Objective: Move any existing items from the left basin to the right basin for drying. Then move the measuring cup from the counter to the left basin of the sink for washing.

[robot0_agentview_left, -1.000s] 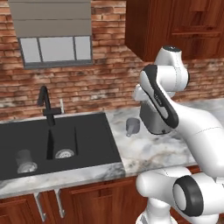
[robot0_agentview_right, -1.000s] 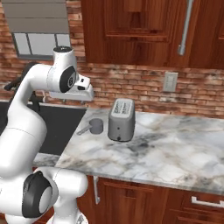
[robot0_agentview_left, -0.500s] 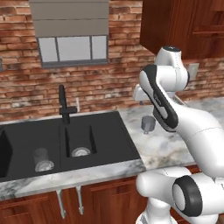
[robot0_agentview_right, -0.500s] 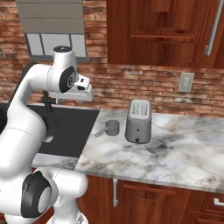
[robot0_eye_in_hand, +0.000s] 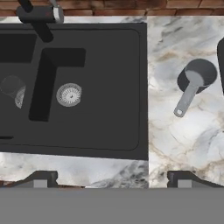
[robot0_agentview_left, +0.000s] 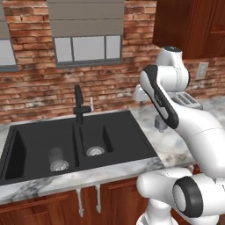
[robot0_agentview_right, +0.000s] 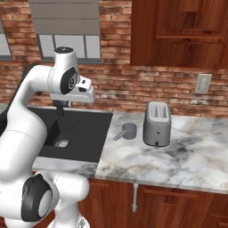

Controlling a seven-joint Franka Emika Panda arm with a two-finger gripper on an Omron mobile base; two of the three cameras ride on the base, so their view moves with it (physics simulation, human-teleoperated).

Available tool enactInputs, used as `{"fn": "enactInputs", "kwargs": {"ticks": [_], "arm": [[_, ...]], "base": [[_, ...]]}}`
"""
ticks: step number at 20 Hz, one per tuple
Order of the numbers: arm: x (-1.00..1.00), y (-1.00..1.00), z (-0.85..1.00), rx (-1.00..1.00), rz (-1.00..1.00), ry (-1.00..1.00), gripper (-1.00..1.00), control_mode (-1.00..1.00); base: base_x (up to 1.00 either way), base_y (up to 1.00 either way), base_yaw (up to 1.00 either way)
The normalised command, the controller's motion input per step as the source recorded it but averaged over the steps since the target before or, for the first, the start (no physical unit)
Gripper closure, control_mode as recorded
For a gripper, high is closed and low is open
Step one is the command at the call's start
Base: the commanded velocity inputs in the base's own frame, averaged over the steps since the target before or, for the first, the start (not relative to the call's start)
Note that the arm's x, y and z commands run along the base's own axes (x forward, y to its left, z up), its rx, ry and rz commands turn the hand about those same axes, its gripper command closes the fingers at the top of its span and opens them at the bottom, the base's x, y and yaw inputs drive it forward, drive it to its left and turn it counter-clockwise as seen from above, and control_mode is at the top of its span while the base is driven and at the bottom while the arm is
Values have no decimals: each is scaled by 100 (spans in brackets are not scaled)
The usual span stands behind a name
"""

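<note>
Sink: a black double-basin sink (robot0_agentview_left: 132, 127) is set into the marbled surface (robot0_agentview_right: 178, 156), below a brick wall and a window.
Left basin: a clear glass (robot0_agentview_left: 56, 157) stands in it, close to the drain and next to the divider; in the hand view the same glass (robot0_eye_in_hand: 13, 87) appears faint at the left edge.
Right basin: it holds a round metal drain (robot0_eye_in_hand: 68, 94) and no loose item that can be made out.
Faucet: a black faucet (robot0_agentview_left: 79, 103) rises behind the divider between the two basins.
Measuring cup: the grey measuring cup (robot0_agentview_right: 128, 131) sits on the surface just right of the sink, between the sink's rim and the toaster; its handle points toward the sink and the front edge. In the hand view the measuring cup (robot0_eye_in_hand: 197, 78) lies well clear of the basins.
Toaster: a silver toaster (robot0_agentview_right: 156, 123) stands on the surface, just beside the cup on the side away from the sink.
End effector: the end effector (robot0_eye_in_hand: 112, 178) hangs high above the right side of the sink, fingers spread wide with nothing between them; its two dark fingertips (robot0_eye_in_hand: 41, 178) show far apart at the bottom of the hand view.
Arm: the white arm (robot0_agentview_left: 165, 103) is raised over the surface, by the right part of the sink.
</note>
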Motion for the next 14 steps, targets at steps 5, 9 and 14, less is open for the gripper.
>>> {"fn": "enactInputs", "kwargs": {"ticks": [5, 9, 14], "arm": [[0, 0, 0, 0, 0, 0, -100, 100], [0, 0, 0, 0, 0, 0, -100, 100], [0, 0, 0, 0, 0, 0, -100, 100]], "base": [[17, 40, -1], [28, 35, 0], [27, 30, 0]]}}
